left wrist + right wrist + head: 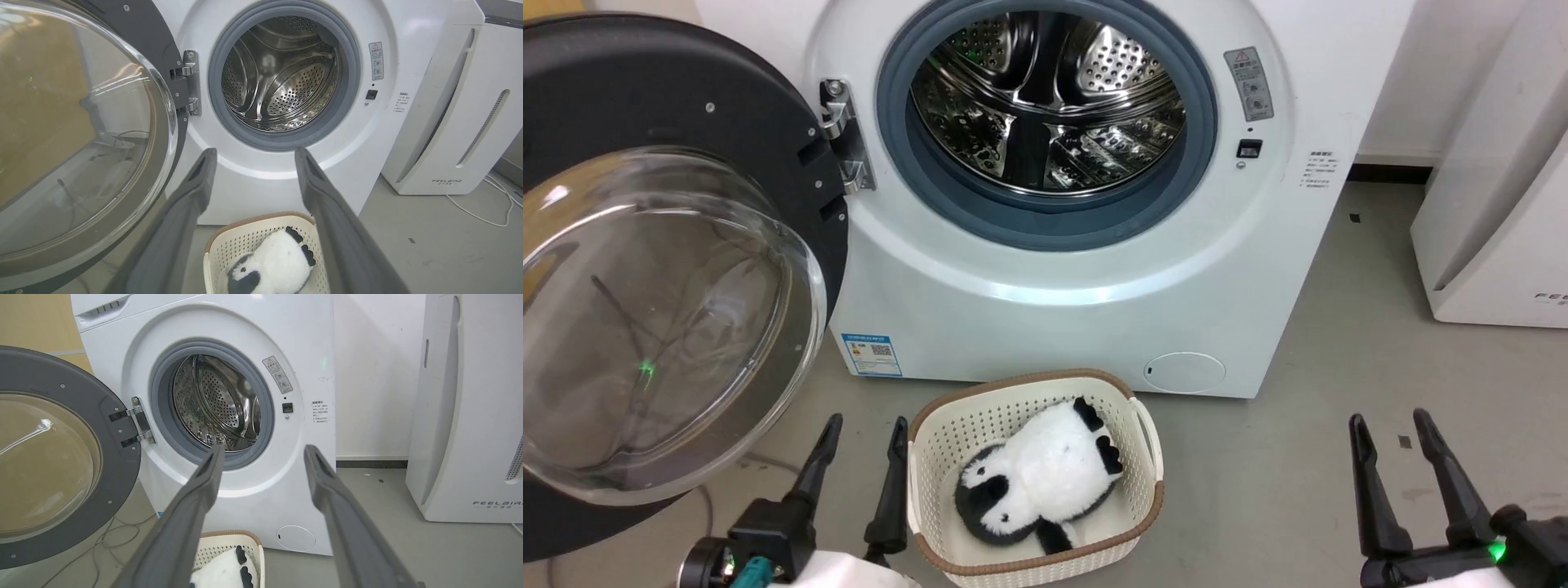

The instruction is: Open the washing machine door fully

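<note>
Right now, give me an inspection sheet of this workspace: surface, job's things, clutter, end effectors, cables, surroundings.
Surface: grey floor, small dark marks.
Job's things: washing machine door swung wide open to the left; washing machine with its drum looking empty.
Clutter: cream basket on the floor before the machine, black-and-white plush toy inside.
End effectors: left end effector open, empty; right end effector open, empty; neither touches the door.
Cables: dark cable on the floor below the door; white cable beside the white appliance.
Surroundings: white appliance marked FEELBIRD right of the machine; white wall behind.
</note>
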You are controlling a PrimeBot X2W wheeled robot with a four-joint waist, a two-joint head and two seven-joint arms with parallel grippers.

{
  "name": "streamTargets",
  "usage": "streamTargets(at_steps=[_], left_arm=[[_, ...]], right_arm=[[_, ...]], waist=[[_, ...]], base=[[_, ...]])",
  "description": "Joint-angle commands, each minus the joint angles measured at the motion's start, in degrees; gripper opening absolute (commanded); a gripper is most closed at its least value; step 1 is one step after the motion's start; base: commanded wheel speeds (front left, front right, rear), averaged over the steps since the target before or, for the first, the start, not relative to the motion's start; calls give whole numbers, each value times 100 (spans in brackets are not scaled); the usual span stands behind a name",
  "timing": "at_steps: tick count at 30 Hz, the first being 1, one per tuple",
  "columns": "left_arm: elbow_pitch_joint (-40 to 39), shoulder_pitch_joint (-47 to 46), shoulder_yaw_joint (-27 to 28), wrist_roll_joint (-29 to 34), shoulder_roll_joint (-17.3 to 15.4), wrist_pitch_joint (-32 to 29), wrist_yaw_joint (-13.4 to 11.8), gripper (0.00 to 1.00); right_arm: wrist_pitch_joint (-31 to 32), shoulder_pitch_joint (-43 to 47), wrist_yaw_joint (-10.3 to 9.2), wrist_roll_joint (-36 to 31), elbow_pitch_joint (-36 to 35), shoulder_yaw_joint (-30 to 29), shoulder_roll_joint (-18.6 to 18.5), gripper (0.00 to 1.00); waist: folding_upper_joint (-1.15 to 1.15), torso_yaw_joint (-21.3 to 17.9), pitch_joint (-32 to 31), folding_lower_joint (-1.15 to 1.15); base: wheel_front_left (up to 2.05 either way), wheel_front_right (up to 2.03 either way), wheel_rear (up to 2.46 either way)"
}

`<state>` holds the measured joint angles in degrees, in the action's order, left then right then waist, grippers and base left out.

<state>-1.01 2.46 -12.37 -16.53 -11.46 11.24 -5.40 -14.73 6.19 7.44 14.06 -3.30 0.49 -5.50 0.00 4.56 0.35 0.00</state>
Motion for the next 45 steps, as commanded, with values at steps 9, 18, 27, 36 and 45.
streamTargets(at_steps=[9,18,27,36,45], left_arm=[[119,178,-205,164,126,167,-94,100],[125,185,-254,225,137,229,-168,100],[127,163,-270,203,143,238,-221,100],[119,115,-282,184,152,182,-209,0],[117,88,-172,290,203,88,-155,0]], right_arm=[[-27,178,5,-54,183,60,70,100],[-27,181,5,-34,244,31,53,100],[-27,174,5,-7,288,51,44,100],[16,87,0,4,292,49,36,0],[122,36,0,-99,295,42,52,0]], waist=[[0,-68,-33,0],[0,-34,-22,0],[0,-8,3,0],[0,-14,6,0],[0,-46,3,0]], base=[[0,0,0],[0,0,0],[0,0,0],[0,0,0],[0,0,0]])
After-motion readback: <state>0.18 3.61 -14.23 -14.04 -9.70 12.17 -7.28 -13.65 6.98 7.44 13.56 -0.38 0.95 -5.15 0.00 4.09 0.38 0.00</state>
